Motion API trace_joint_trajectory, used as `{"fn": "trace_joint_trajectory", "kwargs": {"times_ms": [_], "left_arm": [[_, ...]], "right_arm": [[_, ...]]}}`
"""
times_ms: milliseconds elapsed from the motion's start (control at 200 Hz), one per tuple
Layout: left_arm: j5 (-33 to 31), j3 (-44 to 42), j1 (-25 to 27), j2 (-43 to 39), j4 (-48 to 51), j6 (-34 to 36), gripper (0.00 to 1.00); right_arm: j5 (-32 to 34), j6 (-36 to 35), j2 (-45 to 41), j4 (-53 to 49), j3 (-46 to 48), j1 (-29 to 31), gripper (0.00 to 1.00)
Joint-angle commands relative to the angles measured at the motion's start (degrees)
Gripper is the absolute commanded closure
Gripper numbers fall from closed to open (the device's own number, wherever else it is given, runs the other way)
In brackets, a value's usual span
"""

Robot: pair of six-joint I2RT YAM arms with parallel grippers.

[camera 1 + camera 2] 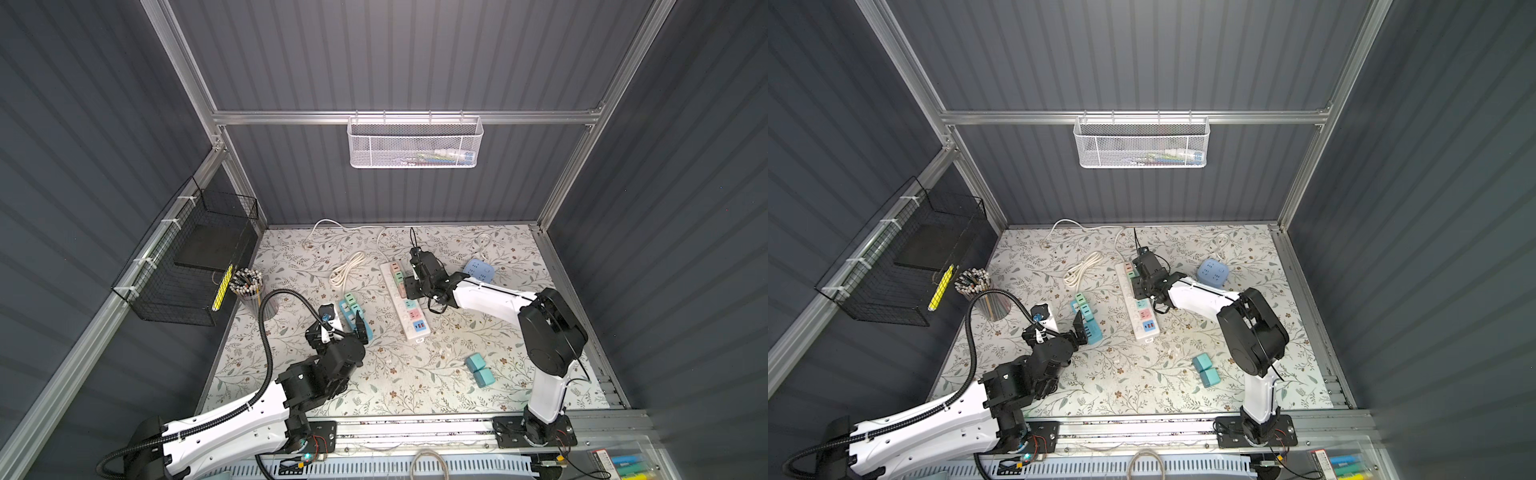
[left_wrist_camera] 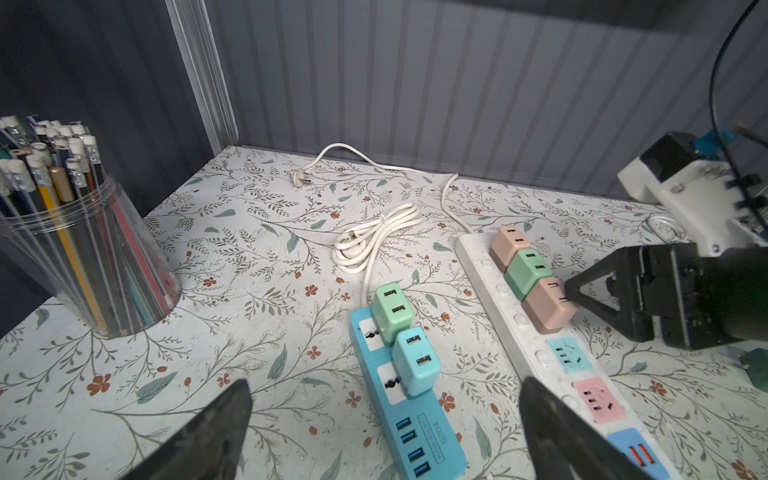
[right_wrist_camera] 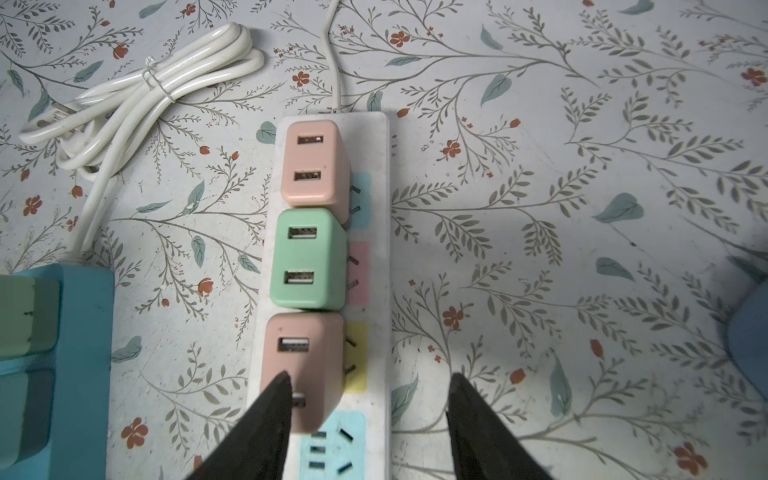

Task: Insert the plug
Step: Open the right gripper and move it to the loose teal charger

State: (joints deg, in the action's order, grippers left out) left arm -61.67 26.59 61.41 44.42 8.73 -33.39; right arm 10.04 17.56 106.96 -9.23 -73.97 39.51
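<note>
A white power strip [image 1: 400,307] [image 3: 384,257] lies mid-table with three plugs in a row on it: pink [image 3: 313,162], green [image 3: 307,257] and a second pink plug [image 3: 303,357] [image 2: 544,309]. My right gripper [image 3: 368,386] [image 1: 409,286] hangs open over that strip. One of its fingertips [image 2: 571,291] rests on the second pink plug's top and nothing is between the fingers. My left gripper [image 2: 384,399] [image 1: 345,328] is wide open and empty above a blue power strip [image 2: 419,440] [image 1: 365,332], which carries a green plug [image 2: 392,311] and a teal plug [image 2: 415,361].
Two loose teal plugs [image 1: 478,370] lie front right. A blue cube socket [image 1: 478,269] sits behind the right arm. A coiled white cable [image 1: 347,270] lies beside the strips. A cup of pencils [image 1: 249,286] and a black wire basket [image 1: 187,266] stand at the left.
</note>
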Motion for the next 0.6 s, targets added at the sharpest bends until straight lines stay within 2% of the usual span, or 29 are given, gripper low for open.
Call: {"fn": "trace_joint_trajectory", "kwargs": {"times_ms": [0,220,395,595], "left_arm": [[0.60,1.58,-0.32,0.78,-0.47,0.88,0.00],[3.25,0.18,-0.32,1.89,-3.94,0.69,0.00],[10.32,0.14,-0.39,7.75,-11.02,5.36,0.00],[18.95,5.85,-0.42,17.85,-12.89,10.81,0.00]], "right_arm": [[0.35,0.43,-5.47,-3.01,0.50,-0.06,0.38],[4.48,5.70,-17.80,-10.82,9.28,-0.11,0.35],[7.07,13.03,-30.27,-21.97,20.00,-0.21,0.34],[2.10,20.54,-41.41,-30.26,29.50,-1.95,0.32]]}}
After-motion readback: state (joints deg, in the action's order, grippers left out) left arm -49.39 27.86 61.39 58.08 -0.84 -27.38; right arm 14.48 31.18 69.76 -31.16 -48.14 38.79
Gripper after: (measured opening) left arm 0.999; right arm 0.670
